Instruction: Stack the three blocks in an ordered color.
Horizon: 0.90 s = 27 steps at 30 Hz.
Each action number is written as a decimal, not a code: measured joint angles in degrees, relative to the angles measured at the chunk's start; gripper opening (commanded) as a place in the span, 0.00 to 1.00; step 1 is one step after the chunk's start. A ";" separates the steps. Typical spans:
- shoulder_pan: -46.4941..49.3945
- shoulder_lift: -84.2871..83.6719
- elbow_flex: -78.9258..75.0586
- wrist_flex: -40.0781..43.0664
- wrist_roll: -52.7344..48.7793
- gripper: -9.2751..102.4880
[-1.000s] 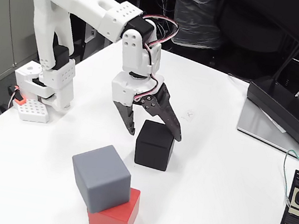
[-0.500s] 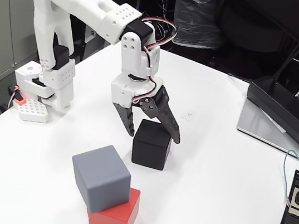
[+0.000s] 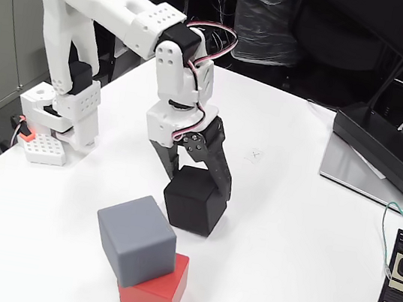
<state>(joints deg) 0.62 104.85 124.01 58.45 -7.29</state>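
A black block (image 3: 194,201) sits between the fingers of my gripper (image 3: 196,185), which is shut on its upper part from above. The block looks turned and slightly tilted on the white table (image 3: 288,232). In front of it, near the table's front edge, a blue-grey block (image 3: 135,238) rests askew on top of a red block (image 3: 158,290). The red block's left part is hidden under the blue-grey one. The gripper is just behind and to the right of this pair.
The arm's white base (image 3: 58,118) stands at the table's left edge. A long black power brick (image 3: 384,148) lies on a grey slab at the right, and a small black socket strip (image 3: 397,290) with a cable sits near the right edge.
The gripper moved slightly to the left and narrowed onto the black block. The block shifted left toward the blue-grey and red pair and turned a little.
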 measured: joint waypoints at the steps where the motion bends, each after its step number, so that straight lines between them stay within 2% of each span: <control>1: 0.53 0.00 -0.53 0.26 0.00 0.07; 8: 4.31 -0.18 -7.03 2.90 0.00 0.07; 27: 5.10 -0.18 -40.96 28.39 0.00 0.07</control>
<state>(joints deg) 5.71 104.68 83.06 86.84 -7.29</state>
